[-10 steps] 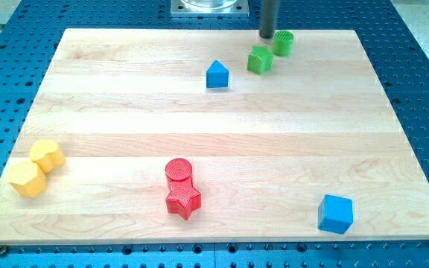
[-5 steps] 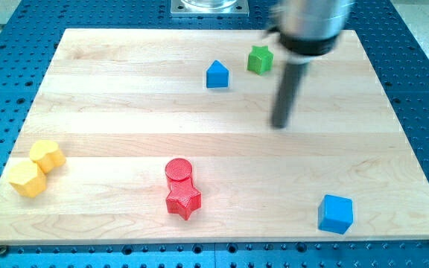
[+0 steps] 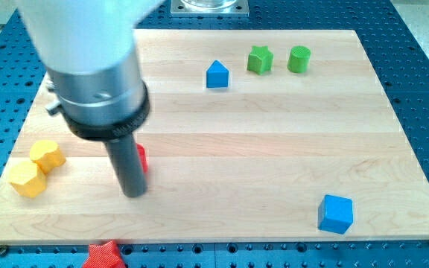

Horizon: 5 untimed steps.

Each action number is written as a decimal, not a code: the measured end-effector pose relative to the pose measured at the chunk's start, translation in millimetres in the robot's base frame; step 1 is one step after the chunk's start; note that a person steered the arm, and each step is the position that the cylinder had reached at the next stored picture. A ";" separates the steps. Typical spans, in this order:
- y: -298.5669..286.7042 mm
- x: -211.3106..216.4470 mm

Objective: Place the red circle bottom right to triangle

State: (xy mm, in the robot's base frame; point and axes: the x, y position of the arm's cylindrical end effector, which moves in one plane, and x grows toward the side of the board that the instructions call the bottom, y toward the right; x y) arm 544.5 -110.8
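Lower left of frame, my tip (image 3: 133, 193) hides most of the red circle block (image 3: 141, 158); no fingers here, and a poor push could slide it off the wooden desk (image 3: 274, 149) beside the red star block (image 3: 101, 255).

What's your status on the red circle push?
My tip low left, touching red circle, mostly hidden behind rod. Blue triangle far off, up top. Red star off board's bottom edge.

my tip (image 3: 133, 193) swung left, red circle (image 3: 141, 158) pushed left, red star (image 3: 101, 254) knocked off board
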 end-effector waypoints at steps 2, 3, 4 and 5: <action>29.6 23.4; -54.6 4.1; -1.4 -72.2; 65.7 -90.3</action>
State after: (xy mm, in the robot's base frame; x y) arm 454.2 -45.1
